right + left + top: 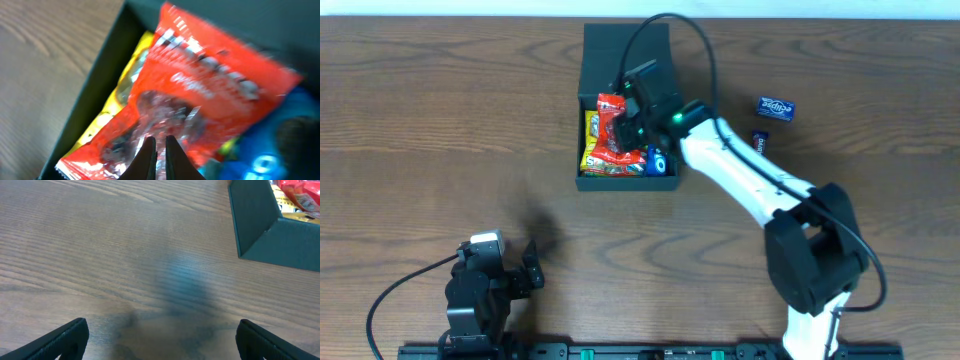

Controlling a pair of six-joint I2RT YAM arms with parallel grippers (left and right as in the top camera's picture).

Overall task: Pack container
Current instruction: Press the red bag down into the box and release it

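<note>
Box [625,183]: dark green cardboard, on the wooden table, lid flap folded back on its far side, top open.
Inside the box: red packet [612,125] on top, yellow packet [590,140] against the left wall, blue packet [657,160] in the near right corner.
Right of the box: two small blue packets [775,108] on the table, well apart from its wall.
Right gripper [160,142]: over the left half of the box, fingers pinched nearly together at the crinkled clear middle of the red packet [210,100].
Left gripper [160,345]: near and to the left of the box, well apart from it, fingers spread wide, nothing between them.
Handling of the box: likely light and fairly stiff, matte walls not slippery, yet thin enough to dent under a hard squeeze and prone to sliding if pushed.
Best hold: probably a top edge of a side wall, or the free edge of the flap for folding it shut.
Stage: judged to be mid-filling, lid not yet closed.
</note>
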